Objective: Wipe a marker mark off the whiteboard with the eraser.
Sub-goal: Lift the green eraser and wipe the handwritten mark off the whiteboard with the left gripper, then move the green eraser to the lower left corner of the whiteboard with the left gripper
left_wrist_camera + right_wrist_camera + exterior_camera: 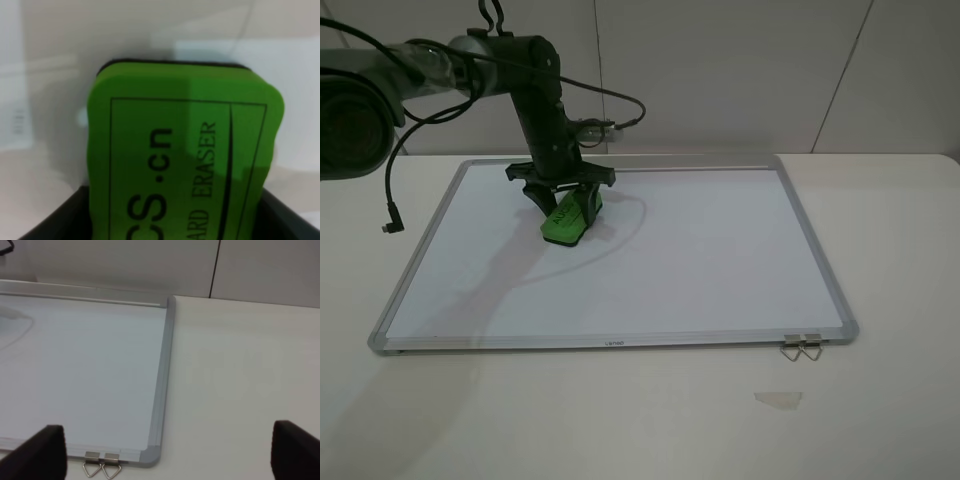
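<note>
The whiteboard lies flat on the table, silver frame all round; its right corner also shows in the right wrist view. My left gripper is shut on the green eraser, held tilted with its lower end down at the board's back-left area. Close up, the eraser fills the left wrist view, black jaws either side of it. No marker mark shows on the board's visible surface. My right gripper is open in front of the board's near right corner, and does not show in the exterior view.
Two metal hanging clips stick out at the board's near right corner. A scrap of tape lies on the table in front. A black cable end hangs left of the board. The wall stands close behind.
</note>
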Controlling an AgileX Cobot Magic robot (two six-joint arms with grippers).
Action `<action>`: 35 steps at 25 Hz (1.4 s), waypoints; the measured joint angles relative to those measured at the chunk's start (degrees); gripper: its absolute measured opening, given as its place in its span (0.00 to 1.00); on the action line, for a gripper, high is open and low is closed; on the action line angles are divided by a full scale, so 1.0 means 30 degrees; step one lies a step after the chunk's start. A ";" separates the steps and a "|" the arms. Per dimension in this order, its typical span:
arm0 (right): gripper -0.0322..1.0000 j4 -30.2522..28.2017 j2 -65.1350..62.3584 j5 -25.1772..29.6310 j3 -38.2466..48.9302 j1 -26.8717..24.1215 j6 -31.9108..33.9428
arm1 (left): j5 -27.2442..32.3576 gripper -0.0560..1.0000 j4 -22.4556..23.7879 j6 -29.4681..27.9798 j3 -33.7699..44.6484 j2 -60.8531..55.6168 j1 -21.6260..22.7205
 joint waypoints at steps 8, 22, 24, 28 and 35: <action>0.82 0.0000 0.0000 0.0000 0.0000 0.0000 0.0000 | 0.0000 0.62 0.0787 -0.0990 0.0000 -0.0138 0.3008; 0.82 0.0000 0.0000 0.0000 0.0000 0.0000 0.0000 | 0.0000 0.62 0.0768 -0.1151 0.0223 -0.2724 0.3679; 0.82 0.0000 0.0000 0.0000 0.0000 0.0000 0.0000 | 0.0000 0.62 0.0374 -0.1238 0.0223 -0.3688 0.3679; 0.82 0.0000 0.0000 0.0000 0.0000 0.0000 0.0000 | 0.0015 0.62 0.0125 -0.1686 0.0967 -0.5559 0.3679; 0.82 0.0000 0.0000 0.0000 0.0000 0.0000 0.0000 | 0.0015 0.62 0.0652 -0.2492 0.5722 -0.9818 0.3679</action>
